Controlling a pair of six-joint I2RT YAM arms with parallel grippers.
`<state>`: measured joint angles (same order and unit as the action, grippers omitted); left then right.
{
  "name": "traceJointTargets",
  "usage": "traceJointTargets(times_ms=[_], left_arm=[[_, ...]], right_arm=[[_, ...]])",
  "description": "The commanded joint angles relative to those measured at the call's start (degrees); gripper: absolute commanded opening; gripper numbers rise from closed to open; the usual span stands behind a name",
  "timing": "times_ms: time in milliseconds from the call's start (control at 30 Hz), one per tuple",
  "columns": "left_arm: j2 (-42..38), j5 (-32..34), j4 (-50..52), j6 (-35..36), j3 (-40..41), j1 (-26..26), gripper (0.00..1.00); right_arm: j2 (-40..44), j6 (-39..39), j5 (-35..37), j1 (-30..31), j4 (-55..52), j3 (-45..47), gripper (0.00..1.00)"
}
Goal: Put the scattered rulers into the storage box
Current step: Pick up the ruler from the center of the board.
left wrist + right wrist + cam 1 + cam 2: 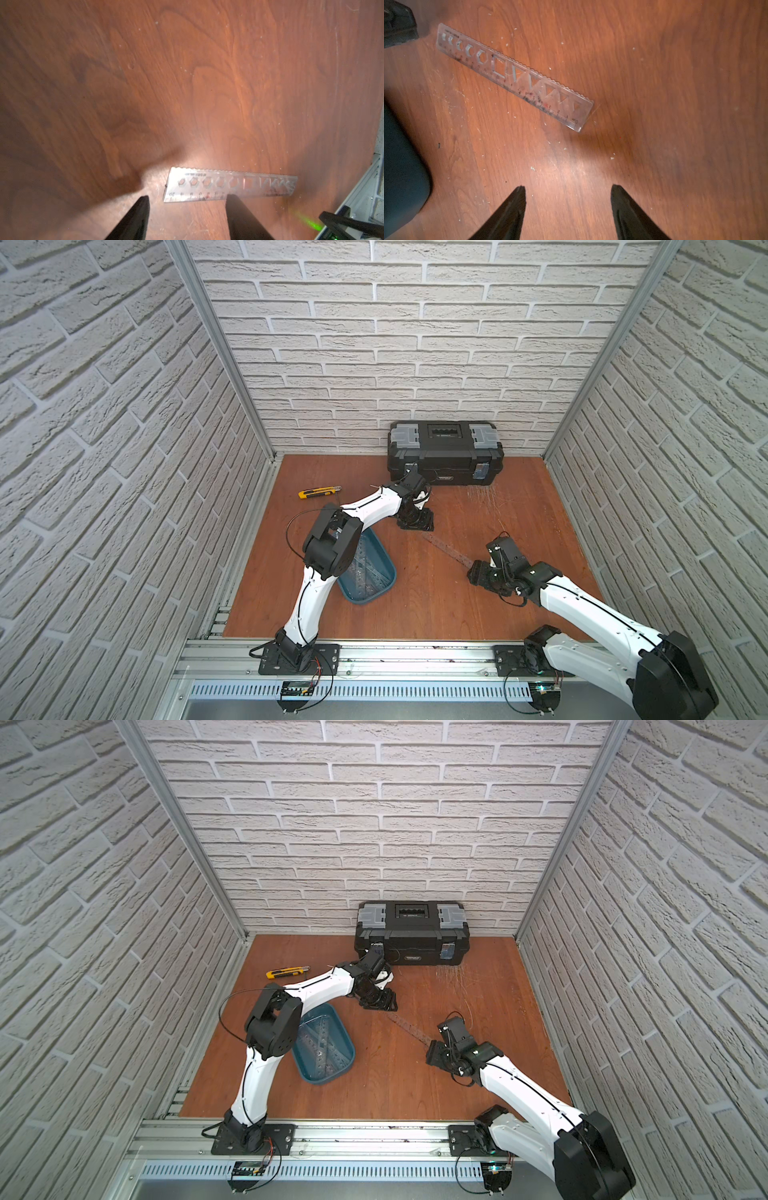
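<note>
The left arm (309, 605) rises from its base at the lower left of both top views and bends sharply at a black elbow over the storage box (390, 572). Its white forearm runs up and right to the middle of the frame, where the wrist turns down so the left gripper (417, 526) points at the wooden table (415, 605). The right arm (582, 605) comes in from the lower right corner, stretched low and leftward, with the right gripper (477, 572) just right of centre. Between the two grippers a clear ruler (447, 551) lies flat on the table, slanting from upper left to lower right, one end near each claw. In the left wrist view the left gripper (188, 198) is spread wide with nothing clamped between its fingers. One fingertip (231, 199) overlaps the numbered edge of the ruler (228, 185), though I cannot tell whether it touches. In the right wrist view the right gripper (568, 187) likewise gapes wide and empty, its tips apart from the ruler (515, 76) and nearer its zero end. The storage box sits left of centre, partly under the left elbow, with other rulers (320, 1042) crossed inside it. A black toolbox (444, 456) stands against the back wall at upper centre, and a yellow utility knife (318, 492) lies to its left.
</note>
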<state>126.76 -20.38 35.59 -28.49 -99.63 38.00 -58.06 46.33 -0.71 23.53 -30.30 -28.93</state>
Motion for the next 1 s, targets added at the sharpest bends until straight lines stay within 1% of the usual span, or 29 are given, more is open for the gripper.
traceJointTargets(times_ms=[0,167,367,567,800,967], left_arm=[[1.0,-2.0,-2.3,1.0,-1.8,0.0,0.64],[2.0,-2.7,-2.5,0.9,-1.5,0.1,0.63],[2.4,-2.5,-2.6,0.8,-0.7,0.1,0.63],[3.0,-3.3,-1.9,1.2,-0.7,0.4,0.63],[3.1,-4.9,-2.1,1.3,2.2,1.0,0.63],[4.2,-5.5,-1.7,1.0,1.7,1.4,0.63]], right_arm=[[0.6,1.0,0.0,-1.8,0.7,0.8,0.73],[-2.2,0.9,-2.9,-4.6,4.1,1.8,0.74],[-6.7,0.3,-4.8,-6.0,7.4,0.6,0.74],[-11.1,0.0,-6.5,-6.3,10.4,-1.0,0.74],[-18.5,-0.3,-8.1,-6.4,13.7,-3.7,0.74],[-24.0,-1.0,-8.4,-6.4,16.3,-5.4,0.74]])
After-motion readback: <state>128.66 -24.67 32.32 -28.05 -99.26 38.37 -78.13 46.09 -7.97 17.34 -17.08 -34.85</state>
